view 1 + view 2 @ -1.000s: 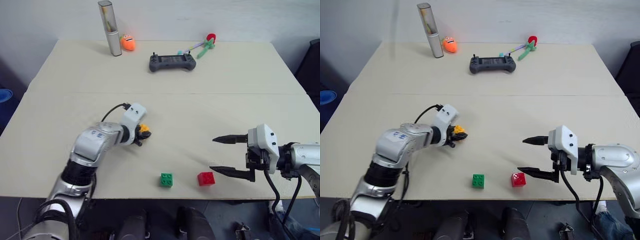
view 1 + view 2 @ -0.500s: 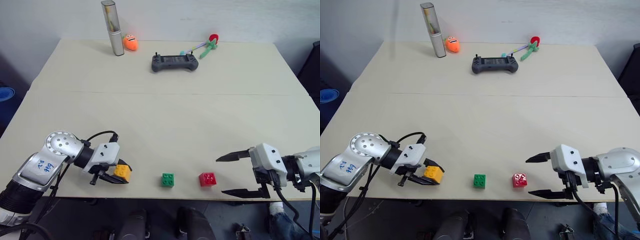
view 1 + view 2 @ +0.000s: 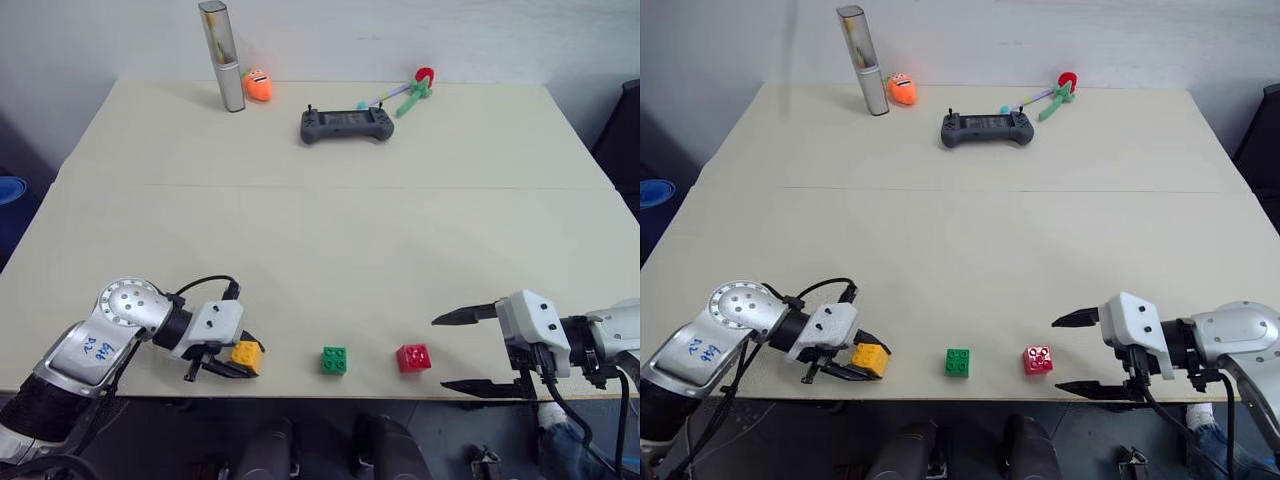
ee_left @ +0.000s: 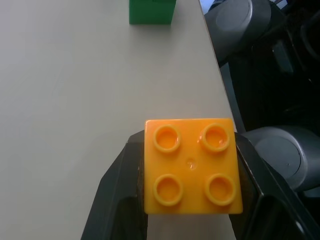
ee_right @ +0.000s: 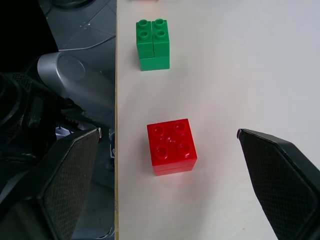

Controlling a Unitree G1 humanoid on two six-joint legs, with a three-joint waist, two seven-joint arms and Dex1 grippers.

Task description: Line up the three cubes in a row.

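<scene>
Now the left claw is clamped on the yellow-orange brick, its two black fingers pressed flat against opposite sides of the brick, whose four studs face up. It holds the brick low over the near edge of the bench; whether the brick touches the surface cannot be told. Just beyond the claw's tips, along the same near edge, sits the green brick, apart from the held one, and past that, with a similar gap, the red brick. Both rest on the bench, studs up. The right claw points toward the red brick from the other side, its fingers spread wide with nothing between them; in the right wrist view the red brick lies ahead of the gap between the fingers, about midway across it, and the green brick lies farther on. Well away from both claws, at the far side of the bench, stand a tall silver cylinder, an orange round toy, a dark game controller and a small red-and-green toy.
</scene>
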